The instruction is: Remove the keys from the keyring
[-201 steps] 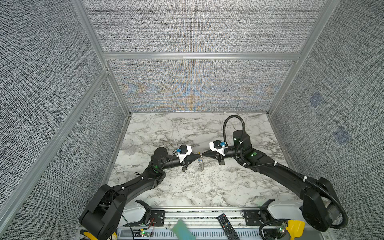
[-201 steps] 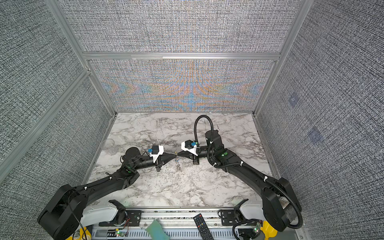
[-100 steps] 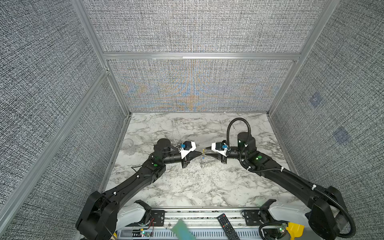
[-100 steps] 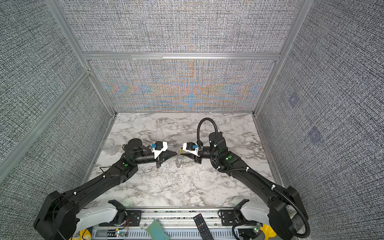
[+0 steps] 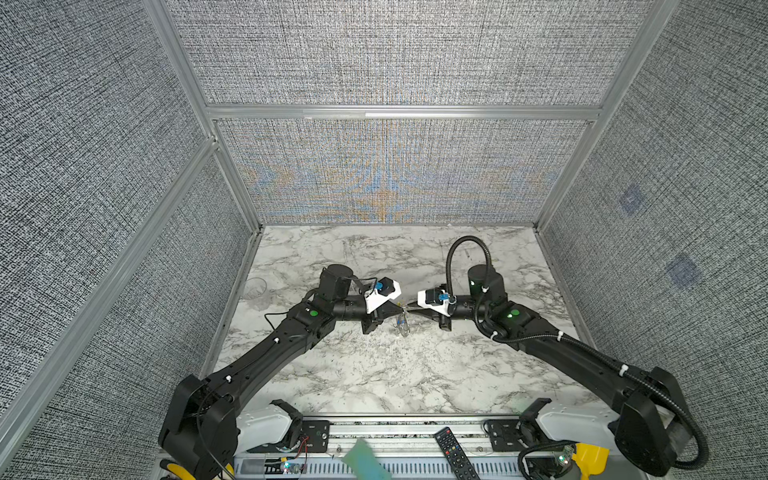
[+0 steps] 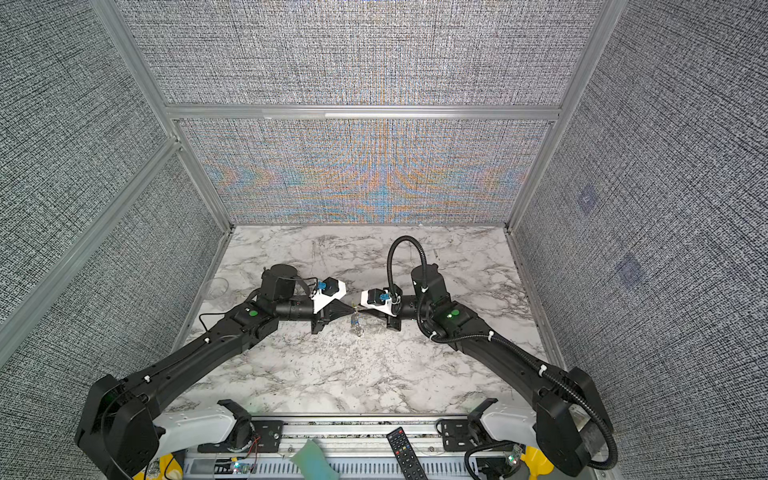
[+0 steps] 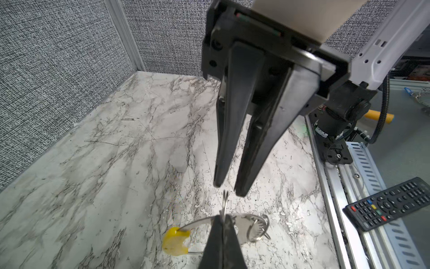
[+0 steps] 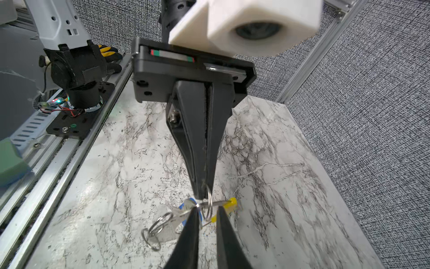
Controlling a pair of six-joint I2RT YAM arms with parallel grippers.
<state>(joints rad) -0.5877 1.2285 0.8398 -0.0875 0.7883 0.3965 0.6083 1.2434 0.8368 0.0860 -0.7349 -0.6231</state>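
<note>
Grey metal with a yellow section (image 8: 230,203): the keyring (image 7: 175,240) hangs in the air above the marbled surface (image 5: 374,374), mid-scene in both top views. My left pincer (image 8: 203,192) is clamped shut on its small metal ring (image 8: 210,200). My right pincer (image 7: 229,189) faces it tip to tip from 3 o'clock, its jaws a little apart, gripping nothing, with that ring's edge just at the gap. The keys (image 5: 401,326) dangle at 6 o'clock below the 2 tips; a blue head (image 8: 185,205) shows among them. 1 clear cup (image 5: 255,287) stands at 9 o'clock from my left pincer.
</note>
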